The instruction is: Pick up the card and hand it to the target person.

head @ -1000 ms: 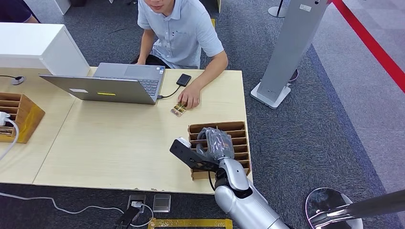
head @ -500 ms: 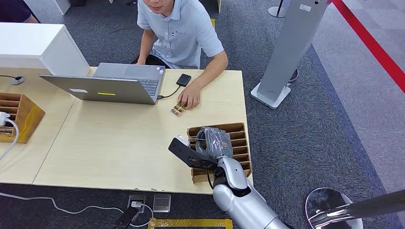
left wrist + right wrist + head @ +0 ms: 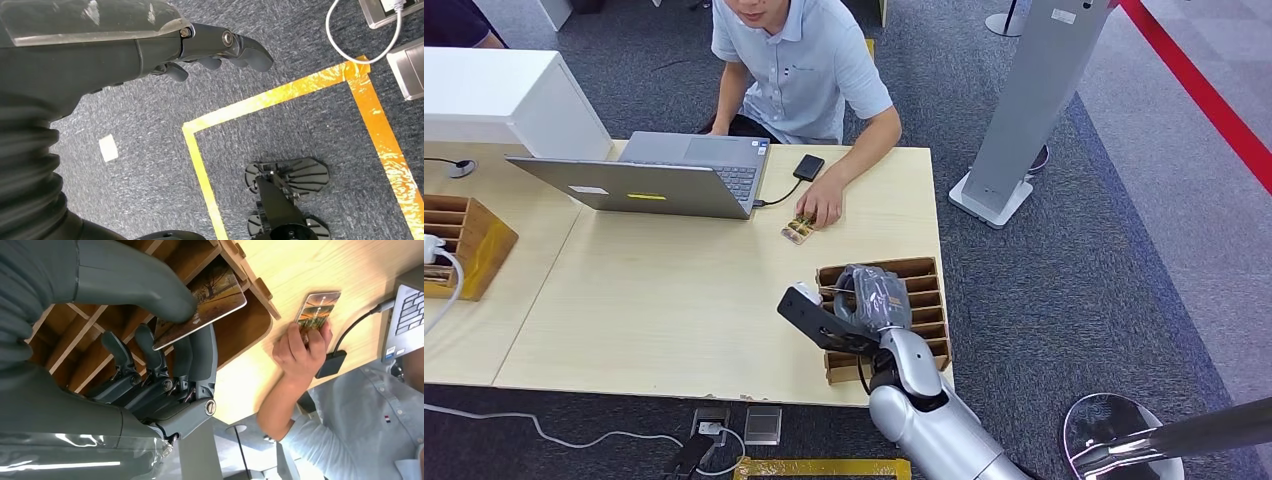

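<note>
Now the card [image 3: 200, 307] is pinched between the thumb [image 3: 135, 285] and the fingers [image 3: 197, 357] of the right hand [image 3: 876, 300], above the wooden slotted box [image 3: 929, 300]. I judge the pick-up step underway; next, lift and carry toward the person's hand [image 3: 821, 207]. The left hand [image 3: 200, 47] holds nothing, fingers loosely bent.

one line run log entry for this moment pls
phase: grasp | right hand pinches card over wooden slotted holder | left hand hangs, holds nothing | person's hand on table cards

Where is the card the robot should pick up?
The card is pinched in the right hand, over the slotted wooden holder at the table's near right corner.
</note>
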`<act>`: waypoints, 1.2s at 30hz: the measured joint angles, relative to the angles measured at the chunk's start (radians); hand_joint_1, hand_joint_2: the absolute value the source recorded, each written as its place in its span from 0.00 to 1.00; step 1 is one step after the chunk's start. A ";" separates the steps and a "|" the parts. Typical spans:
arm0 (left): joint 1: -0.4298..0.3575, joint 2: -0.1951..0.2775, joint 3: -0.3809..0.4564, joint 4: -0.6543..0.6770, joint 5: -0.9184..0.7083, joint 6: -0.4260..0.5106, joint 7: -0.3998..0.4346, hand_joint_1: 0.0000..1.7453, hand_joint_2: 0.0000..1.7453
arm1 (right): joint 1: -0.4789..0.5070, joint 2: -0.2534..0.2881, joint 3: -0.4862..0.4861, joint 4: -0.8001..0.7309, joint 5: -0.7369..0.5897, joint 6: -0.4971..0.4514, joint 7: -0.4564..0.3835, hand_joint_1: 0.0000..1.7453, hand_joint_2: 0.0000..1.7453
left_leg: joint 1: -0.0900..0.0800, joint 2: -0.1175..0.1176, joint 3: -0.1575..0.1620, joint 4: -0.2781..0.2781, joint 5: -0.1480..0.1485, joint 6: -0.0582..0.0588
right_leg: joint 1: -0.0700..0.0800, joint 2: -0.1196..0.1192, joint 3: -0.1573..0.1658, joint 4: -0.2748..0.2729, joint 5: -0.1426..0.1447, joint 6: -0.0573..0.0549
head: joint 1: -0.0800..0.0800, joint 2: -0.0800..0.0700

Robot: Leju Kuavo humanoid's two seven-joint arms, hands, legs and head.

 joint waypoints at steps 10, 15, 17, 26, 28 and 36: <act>0.003 0.000 0.000 0.000 -0.002 0.000 0.000 0.00 1.00 | 0.032 -0.050 -0.007 -0.165 0.044 -0.013 0.042 0.82 1.00 | 0.000 0.000 0.000 0.000 0.000 0.000 | 0.000 0.000 -0.001 0.000 0.000 0.000 | 0.000 0.000; 0.005 0.000 0.000 0.000 0.003 0.000 -0.004 0.00 1.00 | 0.033 -0.073 -0.015 -0.264 0.056 -0.011 0.039 0.82 1.00 | 0.000 0.000 0.000 0.000 0.000 0.000 | 0.000 0.000 0.000 0.000 0.000 0.000 | 0.000 0.000; 0.006 0.000 0.001 0.000 0.005 0.001 -0.009 0.00 1.00 | 0.029 -0.079 -0.017 -0.298 0.057 -0.006 0.036 0.82 1.00 | 0.000 0.000 0.000 0.000 0.000 0.000 | 0.000 0.000 0.000 0.000 0.000 0.000 | 0.000 0.000; 0.005 0.000 0.001 0.000 -0.002 -0.012 -0.003 0.00 1.00 | -0.055 -0.095 -0.025 -0.366 0.006 0.023 0.011 0.82 1.00 | 0.000 0.000 0.000 0.000 0.000 0.000 | 0.000 0.000 0.000 0.000 0.000 0.000 | 0.000 0.000; 0.002 0.000 0.001 0.000 -0.005 -0.017 0.000 0.00 1.00 | -0.084 -0.095 -0.025 -0.360 -0.016 0.030 -0.001 0.82 1.00 | 0.000 0.000 0.000 0.000 0.000 0.000 | 0.000 0.000 0.000 0.000 0.000 0.000 | 0.000 0.000; -0.022 0.000 0.000 0.000 -0.043 -0.041 0.036 0.00 1.00 | -0.222 -0.080 -0.020 -0.212 -0.106 0.030 -0.059 0.82 1.00 | 0.000 0.000 -0.001 0.000 0.000 0.000 | 0.000 0.000 0.000 0.000 0.000 0.000 | 0.000 0.000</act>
